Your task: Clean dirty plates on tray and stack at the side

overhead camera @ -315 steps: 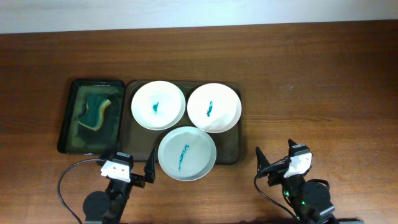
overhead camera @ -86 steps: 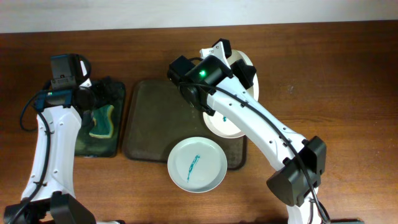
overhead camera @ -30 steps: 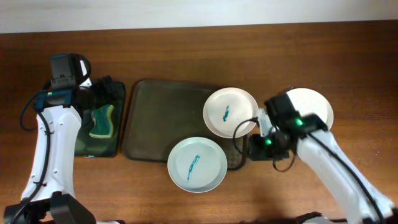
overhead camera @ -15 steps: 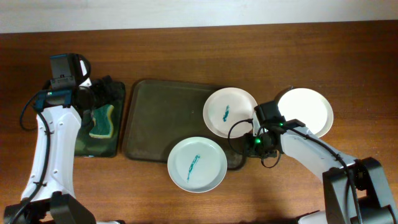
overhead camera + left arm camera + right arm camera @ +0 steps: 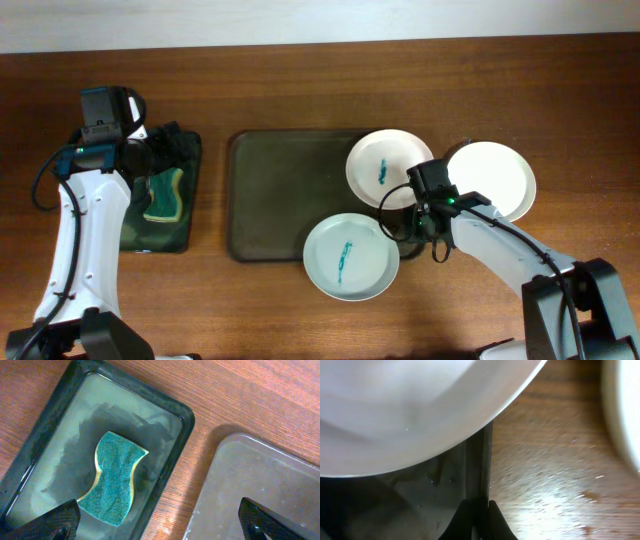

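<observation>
The dark tray carries two white plates with blue-green smears, one at its back right and one overhanging its front edge. A clean white plate lies on the table right of the tray. My right gripper is shut on the tray's right rim, its fingertips pinching the edge beneath the smeared plate. My left gripper hangs open over the basin, holding nothing.
A black basin of water at the left holds a green and yellow sponge, also seen in the left wrist view as the sponge inside the basin rim. Bare wooden table surrounds everything.
My right gripper closed on the tray's right rim, and the tray with both smeared plates slid to the right, away from the basin. The left arm moved sideways.
</observation>
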